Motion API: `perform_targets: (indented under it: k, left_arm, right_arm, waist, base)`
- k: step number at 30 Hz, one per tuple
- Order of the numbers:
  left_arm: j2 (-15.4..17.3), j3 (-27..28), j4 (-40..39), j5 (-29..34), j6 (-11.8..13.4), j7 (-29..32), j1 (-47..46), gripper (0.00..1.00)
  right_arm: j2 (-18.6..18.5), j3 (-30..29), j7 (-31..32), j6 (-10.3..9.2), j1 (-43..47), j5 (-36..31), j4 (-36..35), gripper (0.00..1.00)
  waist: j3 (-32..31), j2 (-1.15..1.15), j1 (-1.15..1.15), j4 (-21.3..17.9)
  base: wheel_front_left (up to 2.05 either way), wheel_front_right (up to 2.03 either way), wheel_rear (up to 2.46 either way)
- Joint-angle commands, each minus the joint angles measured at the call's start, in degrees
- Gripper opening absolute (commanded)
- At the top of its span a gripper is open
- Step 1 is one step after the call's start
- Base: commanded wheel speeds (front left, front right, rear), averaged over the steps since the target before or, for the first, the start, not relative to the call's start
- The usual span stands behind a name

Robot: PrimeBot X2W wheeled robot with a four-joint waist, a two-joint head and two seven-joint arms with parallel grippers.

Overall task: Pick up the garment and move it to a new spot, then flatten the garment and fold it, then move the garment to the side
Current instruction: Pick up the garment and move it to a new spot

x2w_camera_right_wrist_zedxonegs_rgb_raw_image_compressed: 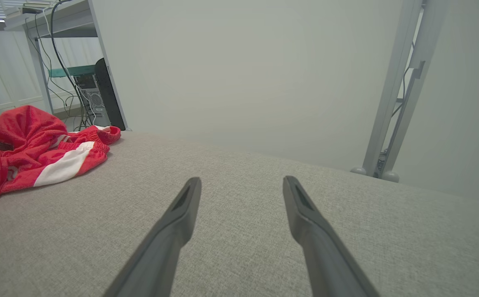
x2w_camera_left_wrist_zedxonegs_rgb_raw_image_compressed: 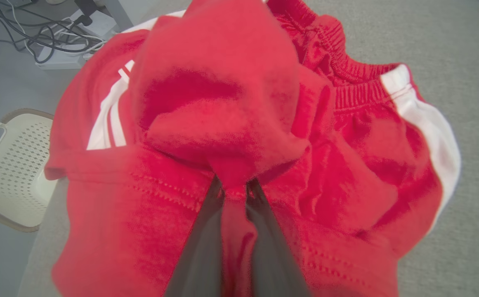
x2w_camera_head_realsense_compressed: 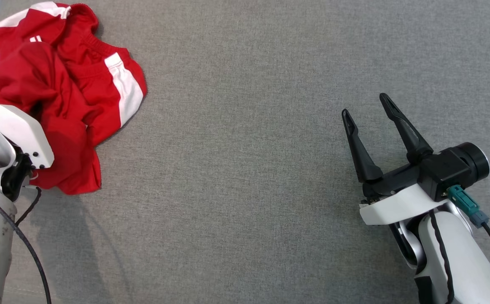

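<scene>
Red crumpled fabric garment (x2w_camera_left_wrist_zedxonegs_rgb_raw_image_compressed: 346, 144) with white stripes sits pinched in my left gripper (x2w_camera_left_wrist_zedxonegs_rgb_raw_image_compressed: 236, 187); my right gripper (x2w_camera_head_realsense_compressed: 365, 104) stands wide, well apart from it.

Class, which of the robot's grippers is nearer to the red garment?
Left. The left gripper is shut on a fold of the red garment; the right gripper stands open above the grey surface, far off to the garment's right.

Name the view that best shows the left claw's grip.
Left wrist view: left claw shut on a garment fold, close up. Head view gives its white wrist; right wrist view, a dark sliver.
</scene>
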Motion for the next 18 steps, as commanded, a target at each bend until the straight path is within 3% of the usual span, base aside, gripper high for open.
perform_targets:
  k: [1, 10, 18]
  left_arm:
    - [0.63, 0.15, 0.16, -0.08, 0.02, -0.59, -0.94, 0.0]
    - [1.41, 0.21, -2.87, 1.02, 0.76, -9.41, -1.76, 0.0]
    - [0.05, 1.27, -12.11, -1.01, -0.27, -19.05, -1.02, 0.0]
  right_arm:
    - [-0.12, -0.23, -0.55, -0.02, -0.02, 0.11, 0.14, 1.0]
    - [0.37, -0.86, -0.58, -0.02, 2.05, 0.63, 1.89, 1.0]
    - [1.02, -1.25, -0.51, -0.02, 4.43, 2.0, 2.44, 1.0]
  waist:
    - [-0.44, 0.0, 0.0, 0.0]
    - [-6.09, 0.0, 0.0, 1.22]
    - [-12.4, 0.0, 0.0, 1.96]
  base:
    - [0.0, 0.0, 0.0]
    - [0.0, 0.0, 0.0]
    - [0.0, 0.0, 0.0]
